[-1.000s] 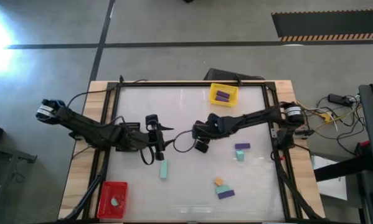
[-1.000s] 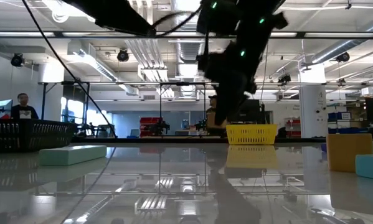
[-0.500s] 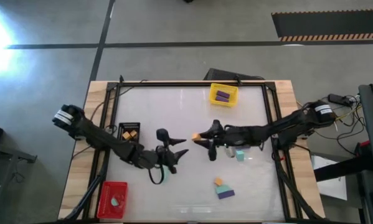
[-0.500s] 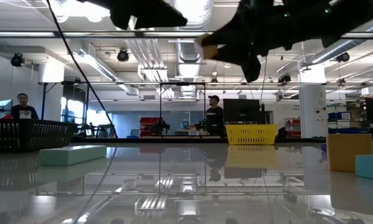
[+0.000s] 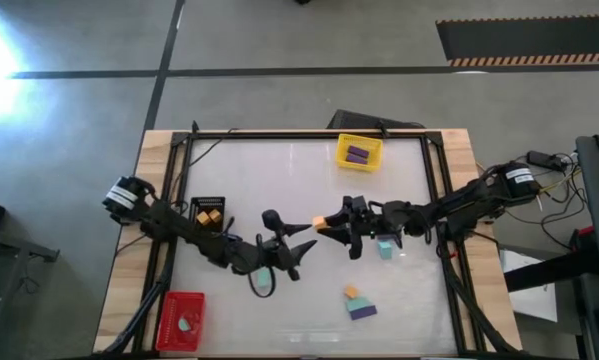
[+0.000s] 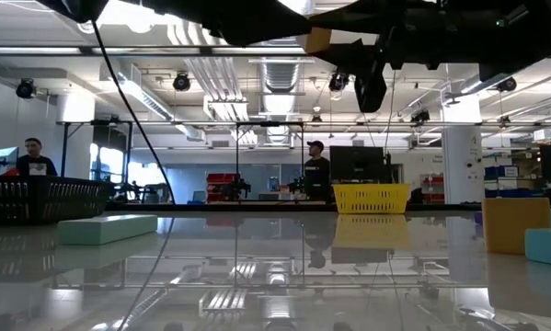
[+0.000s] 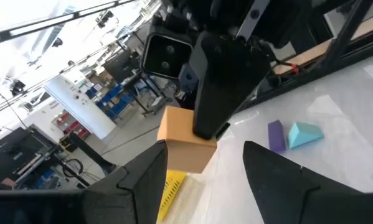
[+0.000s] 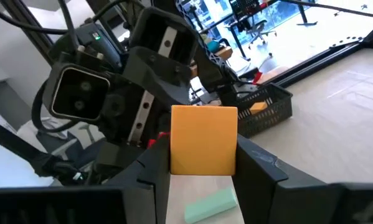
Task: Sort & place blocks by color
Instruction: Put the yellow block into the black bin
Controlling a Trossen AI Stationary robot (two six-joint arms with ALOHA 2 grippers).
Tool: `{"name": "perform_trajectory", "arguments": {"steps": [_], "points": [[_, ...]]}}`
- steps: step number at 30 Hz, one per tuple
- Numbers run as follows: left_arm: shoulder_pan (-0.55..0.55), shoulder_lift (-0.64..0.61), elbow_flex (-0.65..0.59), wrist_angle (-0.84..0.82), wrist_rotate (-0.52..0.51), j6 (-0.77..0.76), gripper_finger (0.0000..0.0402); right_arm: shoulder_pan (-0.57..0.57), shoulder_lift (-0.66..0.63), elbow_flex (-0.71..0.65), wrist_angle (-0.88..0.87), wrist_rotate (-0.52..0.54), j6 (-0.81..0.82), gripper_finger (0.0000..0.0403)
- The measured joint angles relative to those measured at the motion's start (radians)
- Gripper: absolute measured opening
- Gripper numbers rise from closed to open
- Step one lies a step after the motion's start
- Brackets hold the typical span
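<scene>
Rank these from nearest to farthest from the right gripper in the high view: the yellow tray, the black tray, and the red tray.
Measured from the right gripper, which holds an orange cube mid-table:
1. Yellow tray, at the far edge, just beyond the gripper.
2. Black tray, off towards the left arm's side.
3. Red tray, at the near left corner, farthest.

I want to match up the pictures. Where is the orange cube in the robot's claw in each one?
High view: orange cube, mid-table.
Low view: cube at the top, above the table.
Left wrist view: cube at centre.
Right wrist view: cube at centre.
Shared landmark: the right claw gripping it.
</scene>
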Motion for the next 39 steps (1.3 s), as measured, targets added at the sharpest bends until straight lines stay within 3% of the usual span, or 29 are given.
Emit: {"name": "perform_trajectory", "arguments": {"steps": [17,25,33,39], "points": [[0.041,0.024,0.005,0.09,0.025,0.005,0.0194,0.0,0.002,0.01,-0.006,-0.003,0.012,0.0119],[0.046,0.025,0.0,0.09,0.058,0.125,0.0194,0.0,0.003,0.012,-0.004,-0.038,0.076,0.0119],[0.056,0.025,0.001,0.09,0.081,0.133,0.0193,0.0,0.003,0.012,-0.001,-0.037,0.081,0.0119],[0.056,0.025,0.0,0.09,0.092,0.134,0.0149,0.0,0.003,0.012,-0.013,-0.032,0.082,0.0119]]}}
